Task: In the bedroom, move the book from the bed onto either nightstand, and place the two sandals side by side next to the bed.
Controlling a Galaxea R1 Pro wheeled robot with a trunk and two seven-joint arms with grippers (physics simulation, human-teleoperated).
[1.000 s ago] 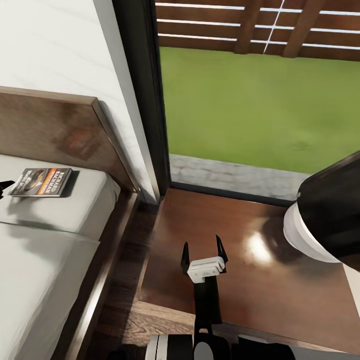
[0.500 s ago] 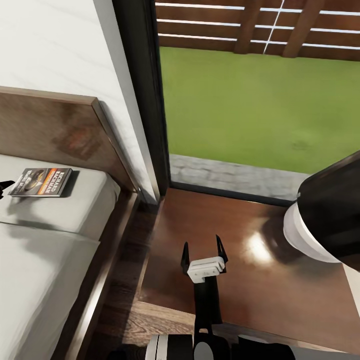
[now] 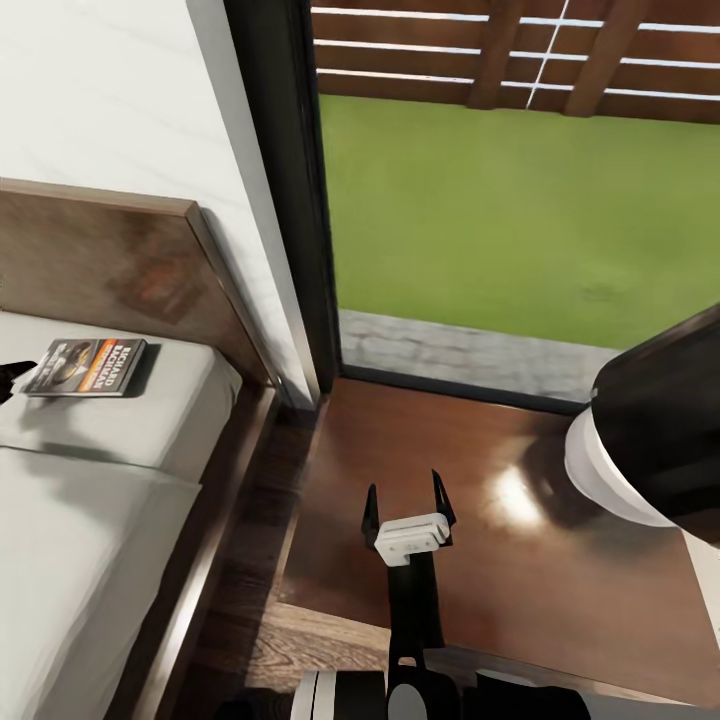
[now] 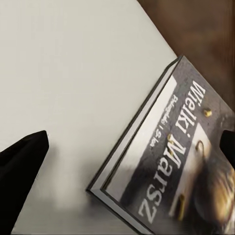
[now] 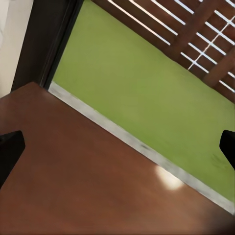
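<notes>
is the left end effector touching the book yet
Apart. In the left wrist view one finger sits over bare mattress, a clear gap from the book; the other just overlaps its far edge without plain contact.

Bedroom: bed (image 3: 90, 500), nightstand (image 3: 480, 520), garden window (image 3: 520, 200).

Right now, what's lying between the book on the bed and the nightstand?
In the head view, bare mattress, then the bed's wooden side rail and a strip of floor separate the book from the nightstand.

Head view high over bed (image 3: 90, 470) and nightstand (image 3: 520, 520); wrist views close.
</notes>
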